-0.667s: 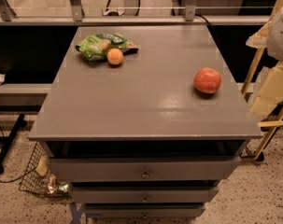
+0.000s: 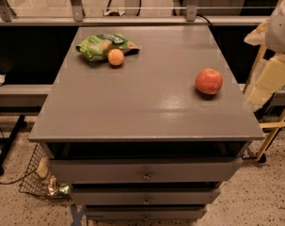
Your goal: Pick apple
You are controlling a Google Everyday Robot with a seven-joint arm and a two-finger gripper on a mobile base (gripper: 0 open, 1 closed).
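apple sits near the right edge of the counter

you have the round red-orange apple point(image 2: 209, 81) resting on the flat grey counter point(image 2: 142, 107), right side, about mid-depth, close to the edge. it reads as near-round, so no long axis shows, and you cannot tell where the stem points; its top looks paler. the pale pincer point(image 2: 269, 79) hangs off the counter's right edge, apart from the apple; you cannot tell how wide it stands or whether it holds anything. far left, a small plain orange fruit point(image 2: 115, 57) touches a crumpled green bag point(image 2: 104, 44).
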